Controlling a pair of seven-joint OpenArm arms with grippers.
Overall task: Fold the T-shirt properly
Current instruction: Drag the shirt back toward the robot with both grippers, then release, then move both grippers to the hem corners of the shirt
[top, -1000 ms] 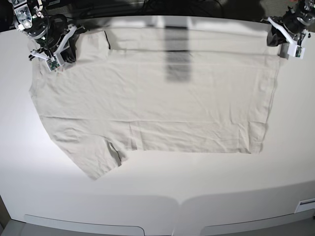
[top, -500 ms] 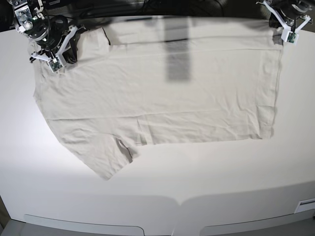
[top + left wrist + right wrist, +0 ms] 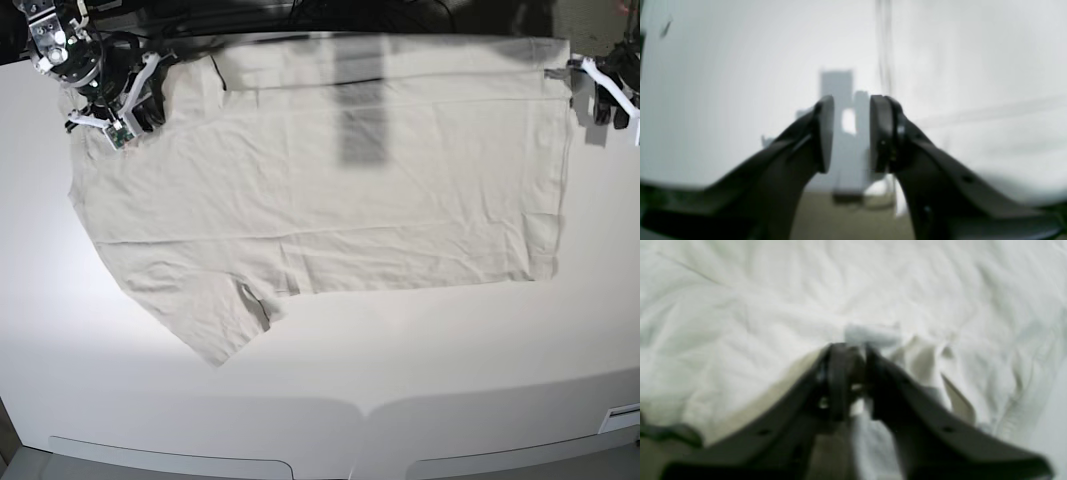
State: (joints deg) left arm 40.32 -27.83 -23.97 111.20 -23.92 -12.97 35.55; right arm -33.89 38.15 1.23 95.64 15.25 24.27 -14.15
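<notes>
White table [image 3: 420,380] under flat off-white T-shirt [image 3: 330,190]

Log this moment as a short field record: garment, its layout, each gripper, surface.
garment: T-shirt, pale beige, short-sleeved
layout: spread flat, one sleeve angled toward the near edge, light creases
left gripper: jaws apart, nothing between them, just off the shirt's edge
right gripper: jaws slightly apart and opening, above the shirt's fabric near the far corner
surface: white table
</notes>
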